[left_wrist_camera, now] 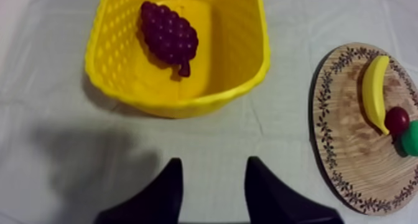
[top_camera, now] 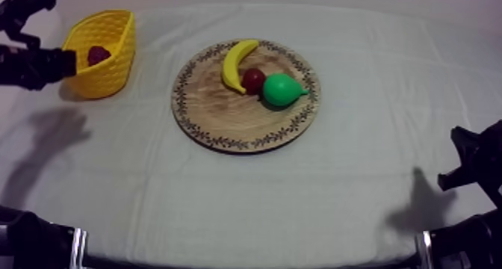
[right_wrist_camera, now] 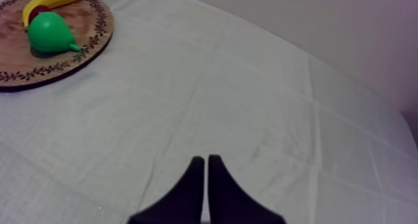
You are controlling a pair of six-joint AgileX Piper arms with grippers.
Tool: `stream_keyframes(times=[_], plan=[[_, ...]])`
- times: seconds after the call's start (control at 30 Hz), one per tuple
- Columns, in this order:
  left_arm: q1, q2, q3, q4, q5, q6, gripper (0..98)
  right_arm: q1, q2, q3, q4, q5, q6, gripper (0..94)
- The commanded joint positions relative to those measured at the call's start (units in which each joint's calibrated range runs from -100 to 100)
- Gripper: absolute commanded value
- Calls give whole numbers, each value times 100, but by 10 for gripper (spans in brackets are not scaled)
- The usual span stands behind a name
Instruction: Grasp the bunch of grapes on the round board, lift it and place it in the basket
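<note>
The bunch of grapes [left_wrist_camera: 168, 37] lies in the yellow basket [left_wrist_camera: 186, 106], ten o'clock from the wooden board [top_camera: 217, 115], probably light, hard and knobbly, best pinched across its middle, while the left hand [left_wrist_camera: 214, 162] is spread empty and the right hand [right_wrist_camera: 206, 158] is pressed narrow.

I count six items on the table [top_camera: 358, 182].

Supports and containers, two in total: one round wooden board [top_camera: 224, 130] and one yellow basket [top_camera: 112, 74].

Toy fruit, four pieces in total: one banana [top_camera: 237, 61], one pear [top_camera: 281, 90], one small red fruit [top_camera: 253, 80] and one bunch of grapes [left_wrist_camera: 168, 35]. Three pieces lie on the board and one lies in the basket.

My own tools, two in total: one left gripper [left_wrist_camera: 211, 167] and one right gripper [right_wrist_camera: 206, 158].
</note>
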Motion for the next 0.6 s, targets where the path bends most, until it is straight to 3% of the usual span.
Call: stream_keyframes(times=[0.0, 0.17, 0.33, 0.47, 0.57], plan=[[-5, -509, 771, -4, -288, -7, 291, -1, 0, 0, -1, -1, 1, 3], [-2, -1309, 1505, -50, -733, 26, 132, -1, 0, 0, -1, -1, 1, 3], [-7, -2205, 2343, -199, -1065, 273, 28, -1, 0, 0, -1, -1, 1, 3], [-15, -2920, 3131, -488, -1346, 557, 7, -1, 0, 0, -1, -1, 1, 3], [1, -3374, 3668, -906, -1612, 987, 3, -1, 0, 0, -1, -1, 1, 3]])
